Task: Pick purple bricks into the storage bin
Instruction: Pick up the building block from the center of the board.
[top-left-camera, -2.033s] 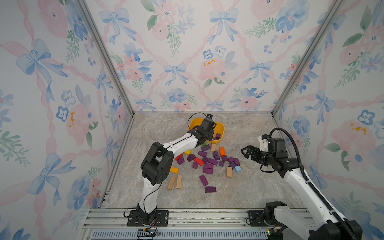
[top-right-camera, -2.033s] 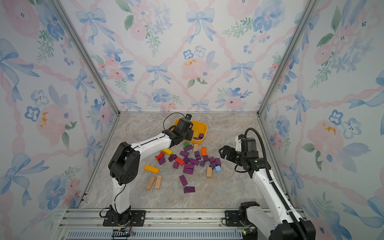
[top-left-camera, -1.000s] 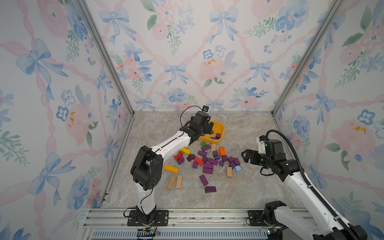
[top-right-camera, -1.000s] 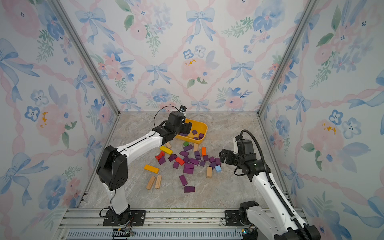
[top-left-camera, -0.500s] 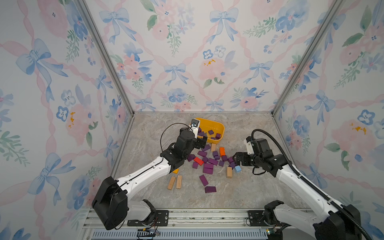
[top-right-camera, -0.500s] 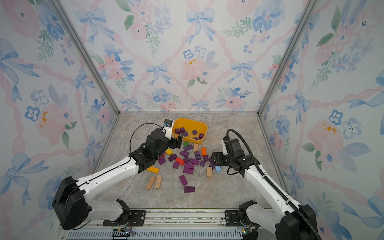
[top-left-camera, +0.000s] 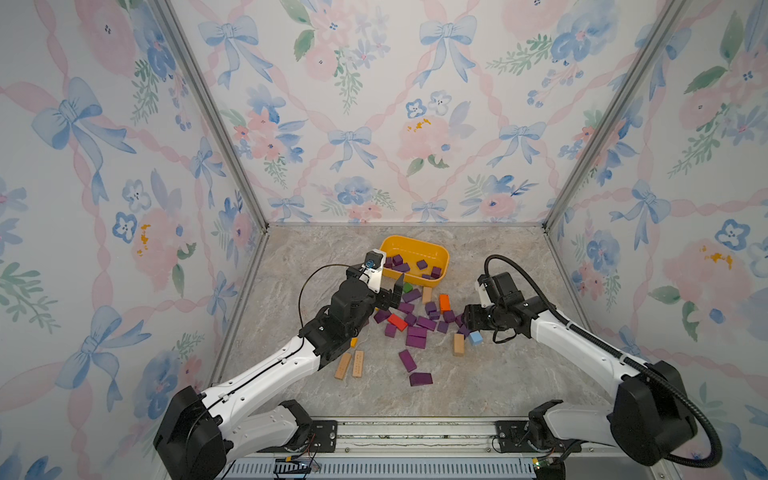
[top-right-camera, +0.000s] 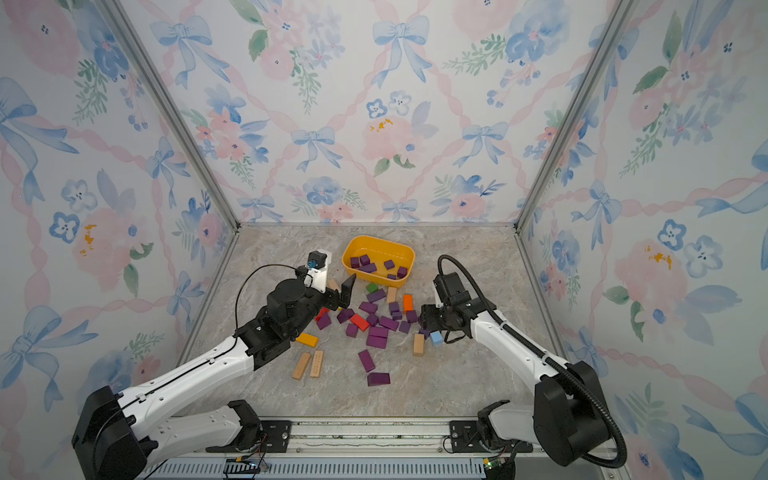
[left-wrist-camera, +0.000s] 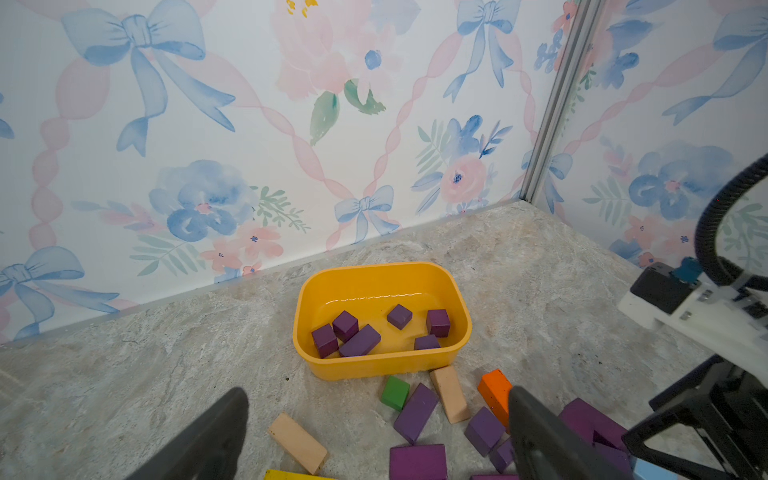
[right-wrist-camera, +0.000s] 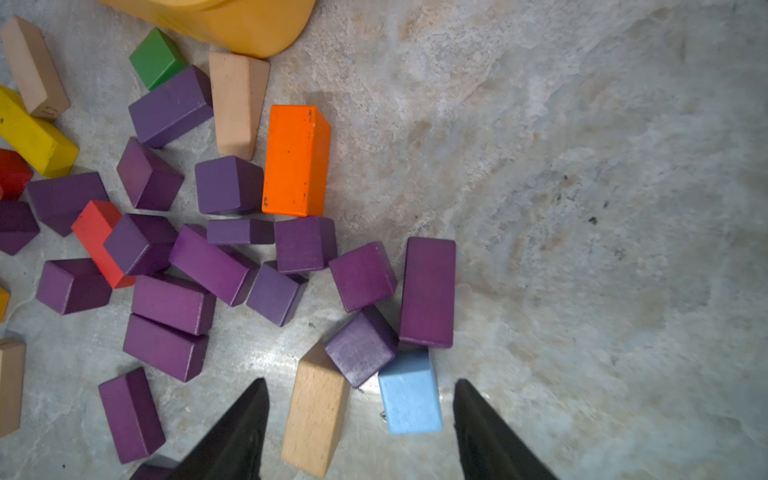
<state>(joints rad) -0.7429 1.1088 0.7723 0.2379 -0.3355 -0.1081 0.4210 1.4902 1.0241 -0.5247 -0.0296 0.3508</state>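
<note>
The yellow storage bin (top-left-camera: 415, 243) (left-wrist-camera: 374, 365) stands at the back middle of the table with several purple bricks (left-wrist-camera: 359, 340) inside. More purple bricks (top-left-camera: 417, 336) (right-wrist-camera: 216, 266) lie scattered in front of it. My left gripper (top-left-camera: 392, 297) (left-wrist-camera: 378, 419) hovers open and empty at the pile's left side, just short of the bin. My right gripper (top-left-camera: 465, 322) (right-wrist-camera: 361, 399) is low at the pile's right edge, jaws apart around a tan bar (right-wrist-camera: 316, 411) and a blue block (right-wrist-camera: 409, 395). A purple cube (right-wrist-camera: 361, 347) lies just beyond its fingertips. It grips nothing.
Mixed into the pile are an orange block (top-left-camera: 444, 302), a red block (top-left-camera: 397, 322) and a green cube (top-left-camera: 407, 287). A yellow block (top-right-camera: 307, 339) and two tan bars (top-left-camera: 350, 365) lie front left. Two purple bricks (top-left-camera: 419, 379) lie apart nearer the front. Patterned walls enclose three sides.
My left arm has drawn back from the bin to the pile and its jaws have spread wide. My right arm has moved left and down to the pile's edge, jaws narrowing.
</note>
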